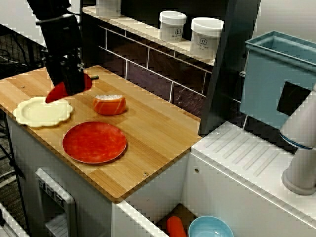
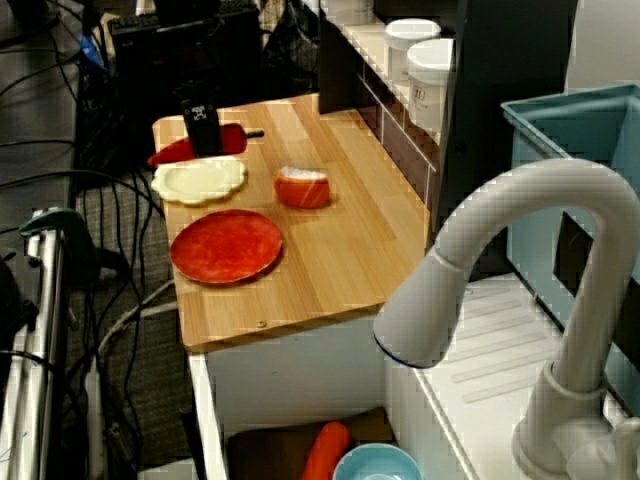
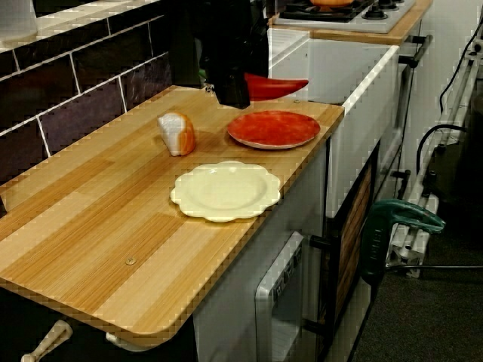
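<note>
Far left of the surface (image 1: 158, 133) in the view from above: a cream plate (image 1: 42, 111). Just over its far rim is the claw (image 1: 71, 83), pinching what looks like a red pepper (image 1: 56, 93). The pepper sticks out both sides of the claw, with a dark stem pointing right. It seems to be held just off the wood, but I can't tell for sure. My read of the step: pepper gripped and carried, right beside the cream plate. Any lowering from here calls for keeping the low tip clear of that rim and keeping the grip tight. Right of the claw lies a sushi piece (image 1: 109, 104), with a red plate (image 1: 94, 142) near it, toward the front edge. Two white jars (image 1: 173, 24) sit on the far shelf. The faucet (image 1: 302, 148) is at far right.
</note>
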Controlling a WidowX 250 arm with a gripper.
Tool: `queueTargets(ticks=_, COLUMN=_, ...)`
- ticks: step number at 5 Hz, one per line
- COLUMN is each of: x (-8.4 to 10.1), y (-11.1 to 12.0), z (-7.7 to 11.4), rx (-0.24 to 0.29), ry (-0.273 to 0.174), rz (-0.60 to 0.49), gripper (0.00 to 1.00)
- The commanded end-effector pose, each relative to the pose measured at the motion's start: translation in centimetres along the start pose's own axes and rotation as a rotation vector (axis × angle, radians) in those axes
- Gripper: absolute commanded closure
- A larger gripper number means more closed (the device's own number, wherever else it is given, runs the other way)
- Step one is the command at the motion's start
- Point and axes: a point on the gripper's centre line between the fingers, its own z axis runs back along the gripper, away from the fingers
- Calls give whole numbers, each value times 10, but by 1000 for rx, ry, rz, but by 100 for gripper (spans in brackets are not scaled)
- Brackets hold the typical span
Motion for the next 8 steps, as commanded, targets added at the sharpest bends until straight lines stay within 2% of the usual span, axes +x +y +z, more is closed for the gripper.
queueTargets(ticks=1, x=1, y=37, z=14, rx=57, ry=-59, rz=-9, gripper=100)
queueTargets(ticks=2, x=-2, y=49, z=10, rx=67, ry=-51, rz=-8, gripper=100)
queueTargets(ticks=4, x=-17, y=64, z=-9, rx=99, ry=-9, rz=-19, gripper=100)
queueTargets(ticks=7, x=-26, y=83, z=-20, rx=116, ry=8, rz=-3, gripper=100)
queueTargets(ticks=8, x=-23, y=85, z=-18, rx=109, ry=16, rz=-3, gripper=0)
